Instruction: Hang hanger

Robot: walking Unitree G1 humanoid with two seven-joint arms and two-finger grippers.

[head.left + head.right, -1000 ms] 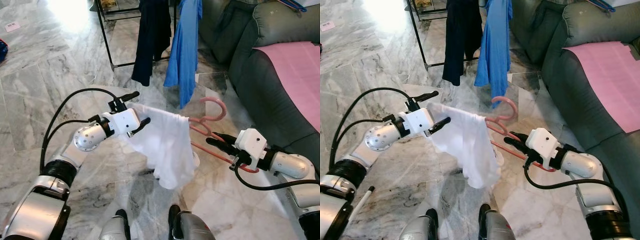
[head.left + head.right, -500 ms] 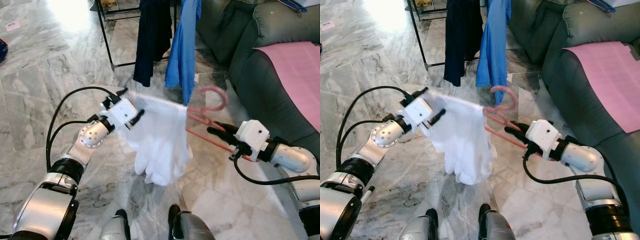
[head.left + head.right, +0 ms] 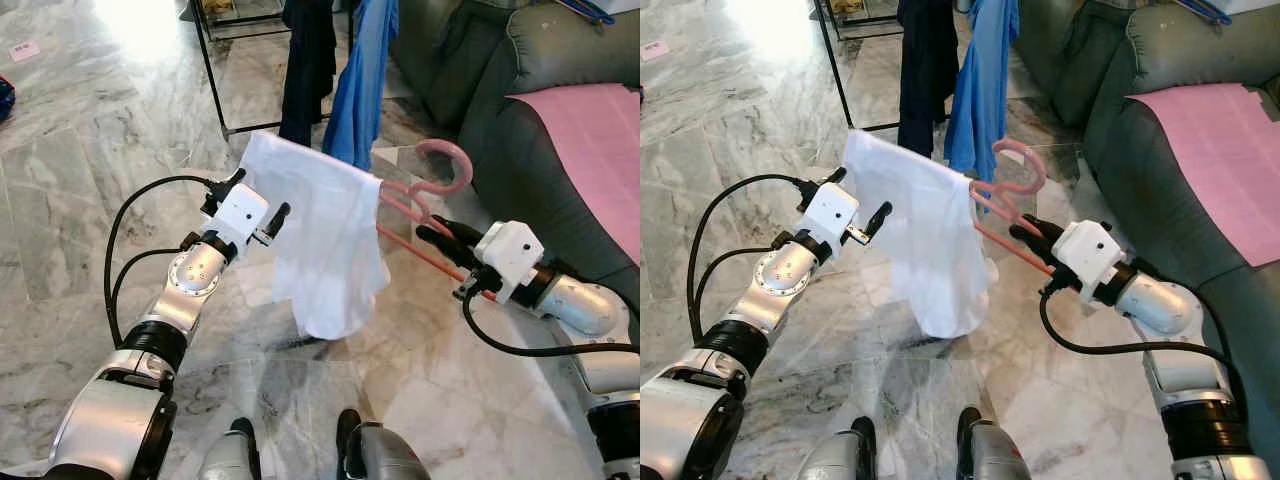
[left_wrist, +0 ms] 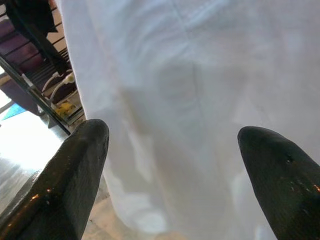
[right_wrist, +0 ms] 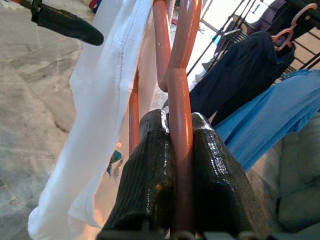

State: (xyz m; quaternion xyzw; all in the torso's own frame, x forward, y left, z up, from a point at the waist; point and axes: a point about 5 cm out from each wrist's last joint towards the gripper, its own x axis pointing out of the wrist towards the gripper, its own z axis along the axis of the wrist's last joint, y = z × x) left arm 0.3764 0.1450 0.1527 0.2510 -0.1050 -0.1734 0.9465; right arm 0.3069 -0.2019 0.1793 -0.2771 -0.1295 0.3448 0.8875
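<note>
Hanger: a pink hanger [image 3: 425,205] is held up in the air over the marble floor [image 3: 90,190], its hook pointing up and toward the far side, near the hanging clothes.
White garment: a white garment [image 3: 325,240] is draped over the hanger's left part and hangs down in folds; its lower edge is clear of the floor.
Right pincer: the right pincer [image 5: 172,165] is clamped tight on the hanger's pink bar, one black finger on each side of it, at the right of the scene in front of the sofa [image 3: 540,110].
Left pincer: the left pincer [image 4: 172,165] stands wide apart with nothing between its fingers [image 4: 75,170]; it sits just left of the white garment, close against the cloth, and whether it touches cannot be told.
Rack: a black clothes rack [image 3: 212,70] stands at the far side, with a dark garment [image 3: 308,60] and a blue shirt [image 3: 362,80] hanging from it, just beyond the hanger's hook.
Sofa: grey, at the right, with a pink cloth [image 3: 595,140] spread on its seat.
</note>
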